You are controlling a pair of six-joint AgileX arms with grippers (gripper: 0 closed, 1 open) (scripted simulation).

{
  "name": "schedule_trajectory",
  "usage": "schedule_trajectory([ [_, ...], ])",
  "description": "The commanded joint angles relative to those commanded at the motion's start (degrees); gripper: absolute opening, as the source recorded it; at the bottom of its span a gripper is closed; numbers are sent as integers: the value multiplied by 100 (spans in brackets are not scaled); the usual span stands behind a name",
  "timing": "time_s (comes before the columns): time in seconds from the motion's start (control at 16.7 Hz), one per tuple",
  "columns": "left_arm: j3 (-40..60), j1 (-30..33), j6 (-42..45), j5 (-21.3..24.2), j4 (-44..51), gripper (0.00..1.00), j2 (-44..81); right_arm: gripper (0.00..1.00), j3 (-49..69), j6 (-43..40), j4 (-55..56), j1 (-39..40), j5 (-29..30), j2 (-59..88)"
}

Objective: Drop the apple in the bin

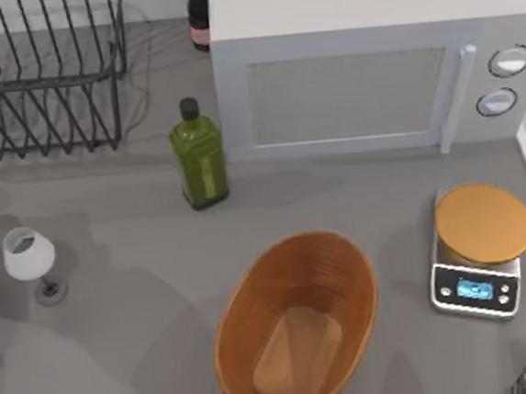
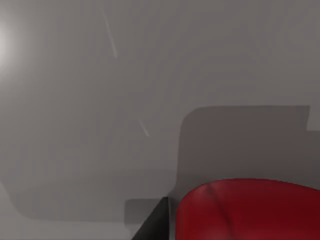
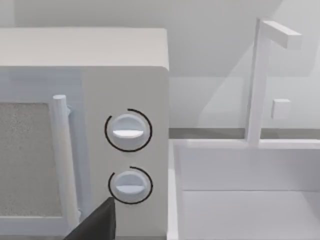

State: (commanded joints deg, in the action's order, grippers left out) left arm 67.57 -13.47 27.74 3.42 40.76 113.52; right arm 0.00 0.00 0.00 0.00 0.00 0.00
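apple (image 2: 250, 210), a small round bright red fruit, shows in the left wrist view close up against the lens, with a dark finger (image 2: 155, 225) of the left gripper touching its side and plain grey table (image 2: 100, 100) behind it; whether the fingers are clamped on the fruit i cannot tell.

the large oval light-brown wooden basket (image 1: 343, 273), ribbed on its sloping sides with a paler flat bottom, sits at the lower centre of the top view. above it and to the left stands a green glass bottle with a black cap (image 1: 199, 162), upright, just in front of the white microwave (image 1: 353, 69) that spans the upper right. a dark wire dish rack (image 1: 41, 78) is in the upper left, and a dark bottle (image 1: 198, 16) stands between the rack and the microwave. a white-bowled wine glass (image 1: 31, 259) stands at the left edge. a silver kitchen scale with a round orange top (image 1: 482, 247) sits at the right.

the right wrist view looks at the microwave's two round dials (image 3: 128, 131) and a white sink (image 3: 250, 200); one dark finger (image 3: 97, 222) of the right gripper shows, and how far it is parted i cannot tell.
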Motion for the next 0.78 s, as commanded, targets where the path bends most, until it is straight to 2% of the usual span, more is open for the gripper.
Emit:
schedule_trajectory([
  [0.24, 105, -82, 32, -93, 2, 0, -85, 100, 0, 0, 0, 0, 0, 0],
  [0.42, 596, -330, -9, -91, 104, 0, -203, 100, 0, 0, 0, 0, 0, 0],
  [0.6, 1275, -521, -54, -80, 685, 0, -386, 100, 0, 0, 0, 0, 0, 0],
  [0.78, 1877, -502, -69, -74, 1692, 0, -583, 100, 0, 0, 0, 0, 0, 0],
])
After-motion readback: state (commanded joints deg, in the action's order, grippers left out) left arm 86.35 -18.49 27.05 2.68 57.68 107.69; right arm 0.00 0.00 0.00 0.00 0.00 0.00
